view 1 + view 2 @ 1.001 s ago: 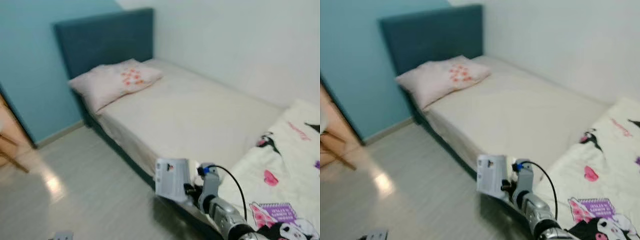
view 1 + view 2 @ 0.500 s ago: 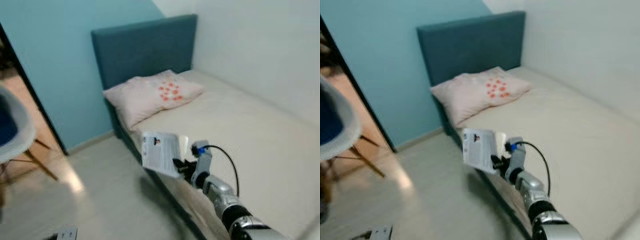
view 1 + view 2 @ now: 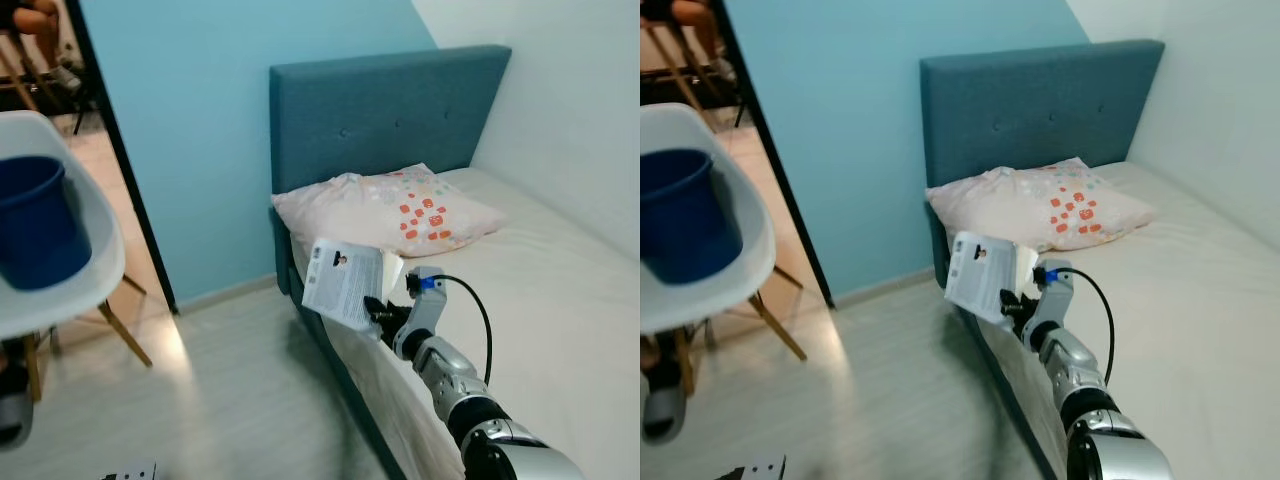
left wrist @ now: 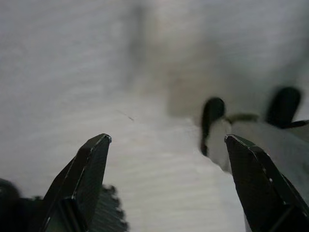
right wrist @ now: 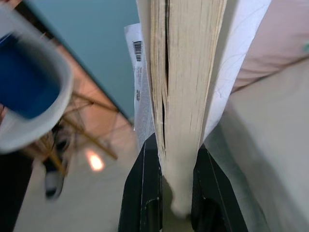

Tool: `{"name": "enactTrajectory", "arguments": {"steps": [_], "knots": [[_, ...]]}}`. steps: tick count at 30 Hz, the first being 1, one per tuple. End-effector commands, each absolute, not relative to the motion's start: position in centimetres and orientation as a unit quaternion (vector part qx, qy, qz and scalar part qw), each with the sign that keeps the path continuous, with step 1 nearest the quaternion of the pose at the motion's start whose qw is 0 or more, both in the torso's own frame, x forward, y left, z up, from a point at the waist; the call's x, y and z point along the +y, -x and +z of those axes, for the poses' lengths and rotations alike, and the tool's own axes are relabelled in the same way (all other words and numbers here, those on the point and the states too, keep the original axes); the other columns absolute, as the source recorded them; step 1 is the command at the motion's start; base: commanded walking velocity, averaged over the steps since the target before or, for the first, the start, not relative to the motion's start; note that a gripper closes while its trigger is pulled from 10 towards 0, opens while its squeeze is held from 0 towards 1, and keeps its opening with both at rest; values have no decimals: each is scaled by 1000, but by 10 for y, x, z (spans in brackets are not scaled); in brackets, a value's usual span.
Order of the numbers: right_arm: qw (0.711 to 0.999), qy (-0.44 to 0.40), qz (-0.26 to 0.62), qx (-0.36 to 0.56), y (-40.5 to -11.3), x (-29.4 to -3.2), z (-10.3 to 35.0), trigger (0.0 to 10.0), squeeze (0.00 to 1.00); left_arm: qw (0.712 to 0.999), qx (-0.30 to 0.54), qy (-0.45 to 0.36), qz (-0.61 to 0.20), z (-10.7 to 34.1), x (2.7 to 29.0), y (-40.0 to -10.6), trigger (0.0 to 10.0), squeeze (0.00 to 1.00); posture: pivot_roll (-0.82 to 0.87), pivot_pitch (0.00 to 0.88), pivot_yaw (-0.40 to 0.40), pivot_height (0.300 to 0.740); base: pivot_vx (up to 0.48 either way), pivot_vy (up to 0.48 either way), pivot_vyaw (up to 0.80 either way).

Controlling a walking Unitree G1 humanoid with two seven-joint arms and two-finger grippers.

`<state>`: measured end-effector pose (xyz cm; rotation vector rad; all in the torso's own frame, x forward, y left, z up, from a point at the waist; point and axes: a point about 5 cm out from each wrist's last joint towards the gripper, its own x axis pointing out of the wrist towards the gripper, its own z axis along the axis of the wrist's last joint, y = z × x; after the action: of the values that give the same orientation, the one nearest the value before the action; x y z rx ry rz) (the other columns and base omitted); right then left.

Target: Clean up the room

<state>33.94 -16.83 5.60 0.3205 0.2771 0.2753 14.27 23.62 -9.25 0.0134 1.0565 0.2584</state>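
**Book in your right hand, nowhere yet to set it**

You carry the book (image 3: pixel 343 283) in your right hand (image 5: pixel 170 191), both fingers (image 5: pixel 143 186) pressed against its covers near the lower end of the page block. It stands upright, long axis running straight up from the hand, back cover with its barcode turned toward the doorway side. A loose white sheet (image 5: pixel 241 46) hangs off the far side of the pages.

The book floats above the near long edge of the bed (image 3: pixel 560 300), a little short of the head end, not touching the mattress. Just beyond it lies the pink pillow (image 3: pixel 390 208) against the teal headboard (image 3: pixel 385 110). The bare sheet next to your arm is the closest surface, so a short swing to your right would likely put the book over the mattress, if that is where it belongs.

To your left stands a white chair (image 3: pixel 70 290) with a blue bucket (image 3: pixel 35 222) on its seat, well apart from the book across open floor (image 3: pixel 220 400). Reaching it means a turn and a few steps; the chair legs look like the thing to watch.

Your left hand (image 4: pixel 166 183) hangs low over the pale floor with its fingers spread wide and nothing between them. A person's legs (image 3: pixel 40 25) show through the doorway, far off.
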Motion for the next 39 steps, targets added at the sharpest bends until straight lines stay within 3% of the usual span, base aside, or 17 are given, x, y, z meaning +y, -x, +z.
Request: {"name": "enactTrajectory", "arguments": {"steps": [1,15,30,39], "knots": [[971,-169,111,129,-341,-180,59,10000,0,855,506,-8,116,-93,233,-143,10000,0,-63,0,-16,740,480,0,-800],[961,-208,70,170,-339,-186,51,10000,0,854,505,-17,123,-92,235,-144,10000,0,-64,0,-13,740,464,0,-56],[941,-310,-10,135,-340,-214,58,10000,0,865,483,-7,136,-88,236,-153,10000,0,-67,0,-7,685,0,0,0],[923,-363,-47,118,-339,-227,60,10000,0,901,404,-14,158,-65,241,-196,10000,0,-66,0,-8,645,0,0,0]]}}
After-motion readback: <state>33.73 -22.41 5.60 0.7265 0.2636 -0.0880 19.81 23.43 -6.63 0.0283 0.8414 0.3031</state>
